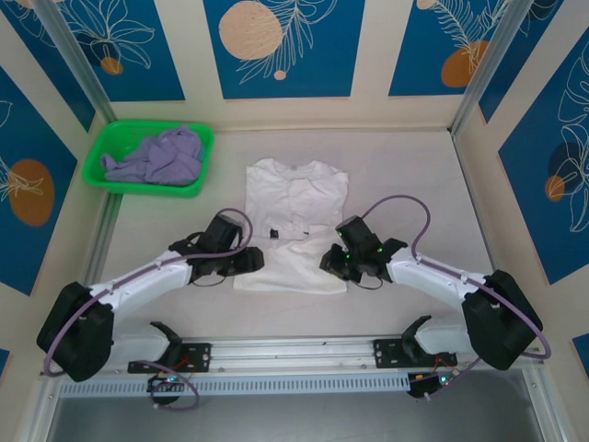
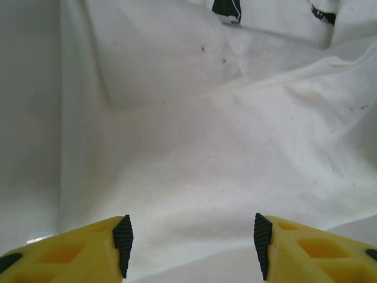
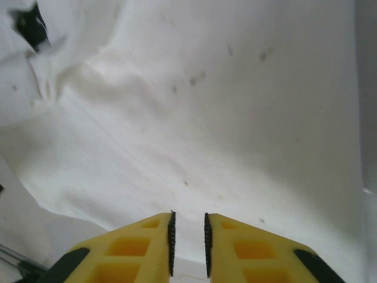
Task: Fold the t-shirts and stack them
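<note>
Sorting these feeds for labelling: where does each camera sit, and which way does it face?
Top external: above and behind the arm bases, looking down on the white cloth t-shirt, with the left gripper and right gripper flanking it.
Left wrist: on that wrist, facing forward past open yellow fingers over the shirt.
Right wrist: likewise, fingers pinched on cloth.
Shared: all see the shirt.

A robotics lab test cell: the white-and-black left robot arm [image 1: 138,276] and its right twin [image 1: 442,274] are bolted to a slotted aluminium rail [image 1: 294,352] at a beige surface [image 1: 414,175], boxed in by silver metal posts [image 1: 74,55] and blue leaf-printed wall panels [image 1: 276,46].
</note>
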